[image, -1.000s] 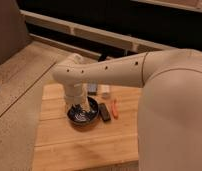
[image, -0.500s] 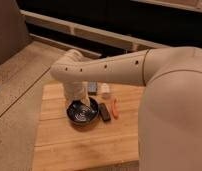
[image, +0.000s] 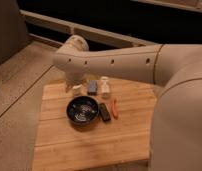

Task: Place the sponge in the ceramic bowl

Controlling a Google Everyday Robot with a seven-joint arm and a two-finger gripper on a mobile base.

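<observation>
Cream-coloured, swings back off the bowl (image: 83, 110) and hangs the end effector (image: 75, 89) just left of the sponge (image: 92, 87), cannot tell whether open or closed, bares the sponge on the surface (image: 59, 135) behind the bowl, not in it.

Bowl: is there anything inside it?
Only pale streaks show inside the bowl; its inside is in full view. The sponge lies behind it, and the gripper hangs by its far rim.
</observation>
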